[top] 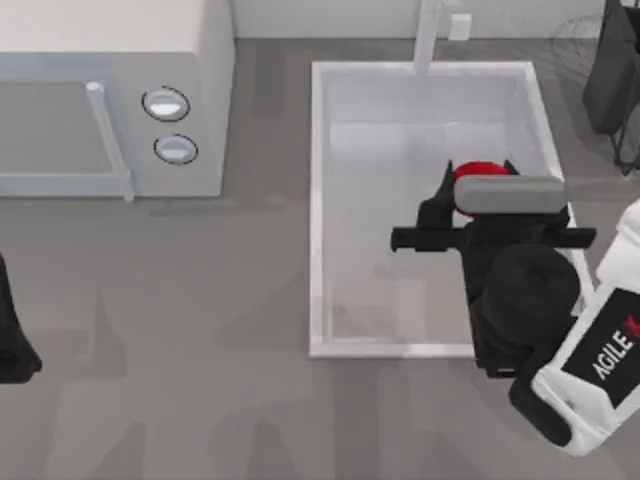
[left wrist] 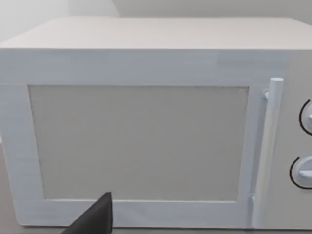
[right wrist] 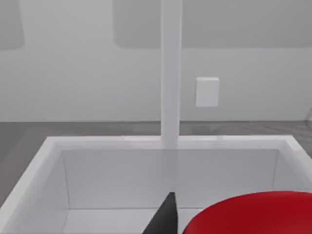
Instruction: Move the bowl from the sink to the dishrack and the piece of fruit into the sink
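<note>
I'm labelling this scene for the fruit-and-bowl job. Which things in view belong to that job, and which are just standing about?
Part of the job:
- piece of fruit, red, at the right gripper over the sink
- sink, white basin
- dishrack, faint wire loops at the table's back right

Just standing about:
- microwave, at the back left
- left gripper, parked at the left edge

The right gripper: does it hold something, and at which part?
The right gripper is over the sink with the piece of fruit between its fingers, but whether it grips the fruit, and where, cannot be told.
</note>
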Tool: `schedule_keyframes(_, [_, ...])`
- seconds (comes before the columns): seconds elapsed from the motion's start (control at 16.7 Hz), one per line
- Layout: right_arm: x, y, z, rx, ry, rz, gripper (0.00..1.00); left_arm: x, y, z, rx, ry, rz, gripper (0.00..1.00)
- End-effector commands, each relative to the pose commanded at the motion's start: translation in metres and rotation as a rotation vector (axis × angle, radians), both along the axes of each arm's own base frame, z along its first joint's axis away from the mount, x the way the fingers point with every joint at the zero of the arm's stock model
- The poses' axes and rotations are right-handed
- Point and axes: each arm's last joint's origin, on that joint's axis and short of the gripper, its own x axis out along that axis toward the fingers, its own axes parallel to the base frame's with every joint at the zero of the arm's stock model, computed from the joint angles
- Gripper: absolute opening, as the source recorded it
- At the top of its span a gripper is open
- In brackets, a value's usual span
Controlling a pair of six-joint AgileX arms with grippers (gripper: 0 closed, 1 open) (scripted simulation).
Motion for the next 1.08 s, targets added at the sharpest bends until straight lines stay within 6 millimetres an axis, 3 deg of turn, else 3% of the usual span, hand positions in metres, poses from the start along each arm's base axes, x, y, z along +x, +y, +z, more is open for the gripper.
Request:
schedule_keyframes(0.18, [-0.0036,-0.0033,-0.0146,-0.001,0.004,0.0,0.0,0.0,0.0,0.0,0.0,0.0,0.0,1.0])
schedule_keyframes(0.42, [-0.0037,-0.0034,-0.0151,-0.001,0.005,0.0,0.0,0.0,0.0,0.0,0.0,0.0,0.0,1.0])
schedule_keyframes(1.08, [-0.0037,-0.0034,-0.0151,-0.001,0.005,0.0,0.83,0.0,0.0,0.0,0.0,0.0,0.0,1.0])
